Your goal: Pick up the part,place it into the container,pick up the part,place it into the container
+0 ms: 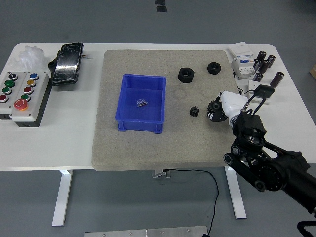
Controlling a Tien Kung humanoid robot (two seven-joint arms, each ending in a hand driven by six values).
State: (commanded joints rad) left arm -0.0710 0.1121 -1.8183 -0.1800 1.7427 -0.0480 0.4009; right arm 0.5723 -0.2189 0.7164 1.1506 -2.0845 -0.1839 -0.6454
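A blue container (141, 103) stands in the middle of the grey mat (108, 148) with a small metal part (141, 102) inside it. My right hand (216, 111) comes in from the lower right, low over the mat to the right of the container. Its fingers (217, 117) are curled around a black gear-like part (214, 105). A second small black gear (193, 111) lies on the mat just left of the hand, apart from it. Two black nuts (186, 74) (214, 67) lie further back. The left arm is out of view.
A button box (19, 96) and a black device (67, 63) sit at the left of the table, with a white wad (31, 56) behind them. A white electrical unit (243, 61) and several dark cylinders (265, 63) stand at the back right.
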